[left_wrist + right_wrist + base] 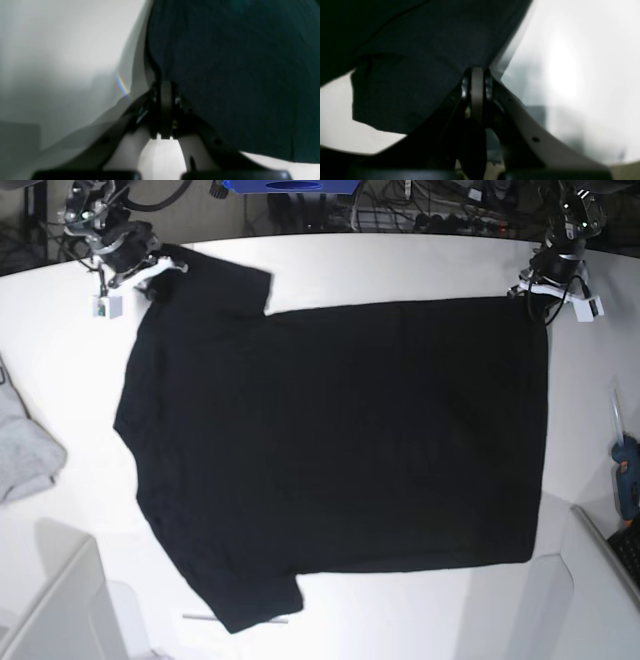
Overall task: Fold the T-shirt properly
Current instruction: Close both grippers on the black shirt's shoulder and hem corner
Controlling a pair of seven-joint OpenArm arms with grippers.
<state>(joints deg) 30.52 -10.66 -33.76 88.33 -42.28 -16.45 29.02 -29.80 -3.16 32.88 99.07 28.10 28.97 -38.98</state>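
Closest to my lenses are the two grippers, each blurred and half lost in shadow. From the left wrist I see the left gripper with its fingers pressed together on the dark edge of the T-shirt, though the pinch itself is too murky to read in detail. From the right wrist, the right gripper is likewise clamped on the cloth, which hangs in a fold to one side; the lower part of that view is nearly black and I can't make out anything there. Overhead, the T-shirt is spread out over the white table with its far side held up off it, plain black side up, sleeves toward the view's left and hem toward its right. One gripper grips the far sleeve corner at upper left, the other the far hem corner at upper right. A grey garment sits at the left edge, cut off by the frame and apart from the shirt. A blue tool lies near the right edge, clear of the hem. Cables and a blue object crowd the far rim, partly cropped.
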